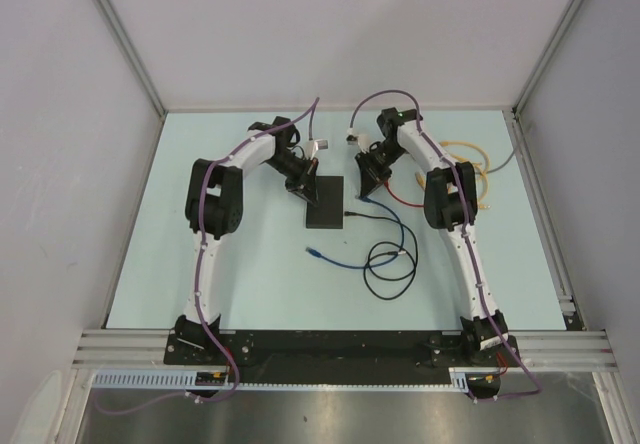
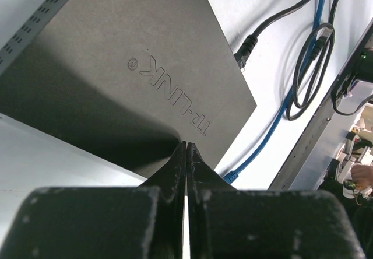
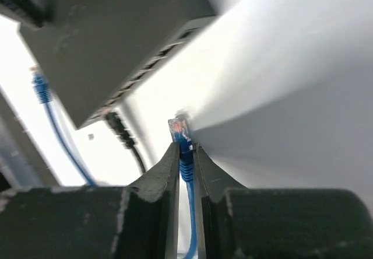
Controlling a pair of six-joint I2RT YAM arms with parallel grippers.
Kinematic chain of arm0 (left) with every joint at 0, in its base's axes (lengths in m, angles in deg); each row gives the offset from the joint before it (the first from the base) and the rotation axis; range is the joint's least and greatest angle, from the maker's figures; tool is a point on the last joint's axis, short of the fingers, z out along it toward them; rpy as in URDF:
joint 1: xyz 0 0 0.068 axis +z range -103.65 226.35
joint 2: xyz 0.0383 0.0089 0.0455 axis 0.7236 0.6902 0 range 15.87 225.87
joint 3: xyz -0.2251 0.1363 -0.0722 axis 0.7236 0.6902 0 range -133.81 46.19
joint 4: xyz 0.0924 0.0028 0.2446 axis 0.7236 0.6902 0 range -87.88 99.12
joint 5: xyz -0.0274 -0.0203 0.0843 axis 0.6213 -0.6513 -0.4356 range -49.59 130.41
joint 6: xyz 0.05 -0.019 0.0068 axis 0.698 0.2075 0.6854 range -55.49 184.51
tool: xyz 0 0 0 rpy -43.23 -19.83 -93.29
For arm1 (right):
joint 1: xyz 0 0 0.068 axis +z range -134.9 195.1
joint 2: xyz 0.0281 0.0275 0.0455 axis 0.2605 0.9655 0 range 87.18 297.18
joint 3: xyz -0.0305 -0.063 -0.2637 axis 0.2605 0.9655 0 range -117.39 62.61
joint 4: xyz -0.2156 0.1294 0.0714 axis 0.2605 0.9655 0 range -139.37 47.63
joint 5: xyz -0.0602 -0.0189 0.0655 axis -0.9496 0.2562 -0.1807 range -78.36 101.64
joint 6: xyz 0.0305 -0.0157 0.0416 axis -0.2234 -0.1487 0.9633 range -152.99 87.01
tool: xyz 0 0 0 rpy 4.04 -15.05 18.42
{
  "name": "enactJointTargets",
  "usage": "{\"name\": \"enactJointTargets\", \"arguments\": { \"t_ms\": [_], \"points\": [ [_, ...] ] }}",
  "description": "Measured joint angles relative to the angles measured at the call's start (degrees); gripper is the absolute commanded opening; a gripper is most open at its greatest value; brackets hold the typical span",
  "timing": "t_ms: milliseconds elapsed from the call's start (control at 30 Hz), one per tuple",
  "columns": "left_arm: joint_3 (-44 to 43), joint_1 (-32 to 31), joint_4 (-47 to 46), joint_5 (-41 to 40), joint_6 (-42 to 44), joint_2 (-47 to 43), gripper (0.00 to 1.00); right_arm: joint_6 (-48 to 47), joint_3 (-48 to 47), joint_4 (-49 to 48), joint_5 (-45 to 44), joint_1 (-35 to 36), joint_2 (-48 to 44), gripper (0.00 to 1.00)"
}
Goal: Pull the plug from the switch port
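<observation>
At the left of the top view our left gripper (image 1: 303,186) is closed, fingers pressed together with nothing between them. Its tips seem to rest on the lid of the switch (image 1: 325,201), at its edge. The switch lies flat at the middle of the frame. If those tips slide on the matte lid, we judge the light box could skate or pivot and tug the black plug (image 2: 245,50) seated in its port edge. The lid is flat, finely grained black plastic with an embossed logo, and the black plug has a ribbed, rubbery boot.

Right of the switch, our right gripper (image 3: 185,149) is pinched on the blue plug (image 3: 180,132), which sits clear of the row of ports, apart from the switch. The pinch falls on the thin boot below the clear, hard head, so we think the plug could twist or slip out. Its blue cable (image 1: 398,232) is round and springy and runs beside the coiled black cable (image 1: 390,264). Dragging it may snag that coil.
</observation>
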Motion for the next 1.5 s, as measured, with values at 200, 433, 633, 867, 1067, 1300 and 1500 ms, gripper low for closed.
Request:
{"name": "enactJointTargets", "arguments": {
  "t_ms": [200, 433, 633, 867, 1067, 1300, 1500],
  "points": [
    [-0.1, 0.0, 0.0, 0.4, 0.0, 0.1, 0.01, -1.8, -0.7, -4.0, -7.5, 0.2, -1.9, 0.17],
    [-1.2, -0.1, -0.1, 0.7, 0.0, 0.8, 0.01, -3.0, 1.9, -9.3, -17.2, 1.5, -5.1, 0.41],
    [-1.2, -0.1, -0.2, 0.9, 0.0, 0.8, 0.01, -1.4, 15.6, -11.1, -19.7, -1.3, -14.8, 0.42],
    [-1.6, -0.1, -0.5, 1.0, 0.0, 1.0, 0.01, 1.1, 22.8, -10.3, -18.8, -7.7, -21.2, 0.45],
    [-1.6, -0.1, -0.6, 1.1, -0.1, 1.0, 0.01, 2.1, 27.5, -9.8, -16.2, -6.7, -21.2, 0.41],
    [-1.6, -0.1, -0.6, 1.3, -0.1, 1.1, 0.01, 2.9, 30.1, -9.8, -15.9, -3.2, -21.2, 0.40],
    [-1.6, -0.1, -0.6, 1.3, -0.1, 1.1, 0.01, 3.4, 33.7, -10.2, -17.6, -2.6, -21.6, 0.40]
  ]
}}
